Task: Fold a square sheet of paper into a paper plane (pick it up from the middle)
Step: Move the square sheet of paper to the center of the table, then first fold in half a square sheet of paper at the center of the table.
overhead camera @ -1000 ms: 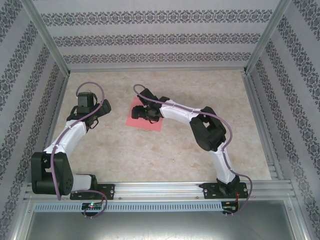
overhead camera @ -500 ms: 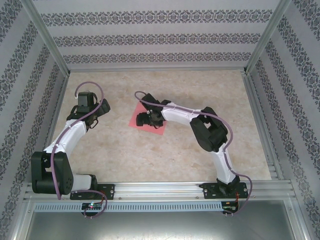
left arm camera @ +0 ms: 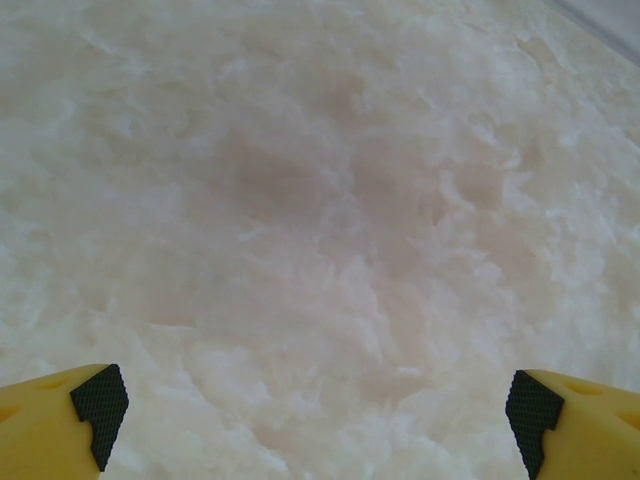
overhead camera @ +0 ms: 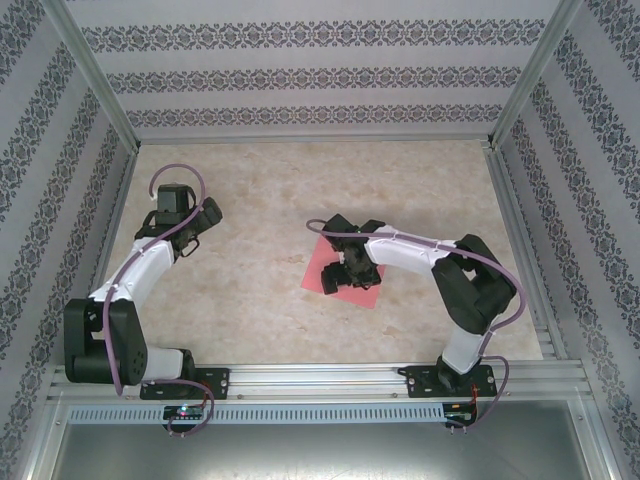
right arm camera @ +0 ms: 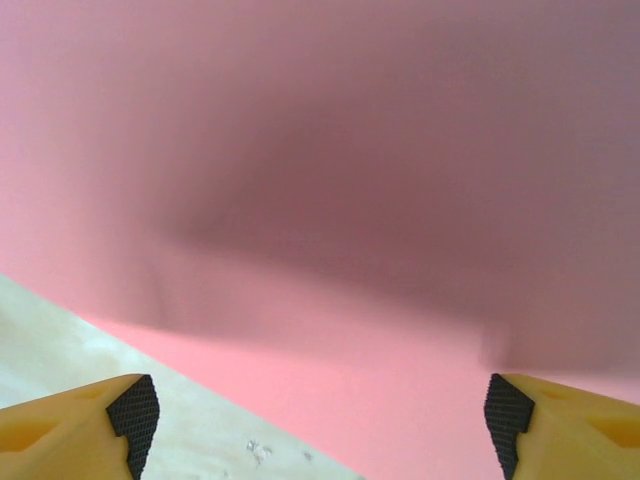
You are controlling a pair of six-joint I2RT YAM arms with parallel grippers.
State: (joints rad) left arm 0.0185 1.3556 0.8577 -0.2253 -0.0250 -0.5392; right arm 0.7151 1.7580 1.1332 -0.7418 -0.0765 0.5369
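Observation:
The square sheet of paper (overhead camera: 362, 292) is salmon-pink and lies flat and unfolded on the table, right of centre. My right gripper (overhead camera: 338, 272) points down onto its middle and hides much of it. In the right wrist view the sheet (right arm camera: 350, 200) spreads under my right gripper (right arm camera: 320, 415). The jaws stand wide apart with nothing pinched between them, and one paper edge crosses the lower left. My left gripper (overhead camera: 207, 218) hovers at the left of the table, well away from the sheet. In its wrist view the left gripper (left arm camera: 320, 410) is open over bare table. No paper plane is in view.
The marbled beige table (overhead camera: 260, 300) is enclosed by patterned walls (overhead camera: 320, 75) and aluminium frame posts. A metal rail (overhead camera: 320, 378) along the near edge carries both arm bases. The right arm's elbow (overhead camera: 475, 290) sits right of the sheet.
My right gripper has moved toward the near right, and the pink sheet has slid along under it from the table's middle. The left arm has stayed put.

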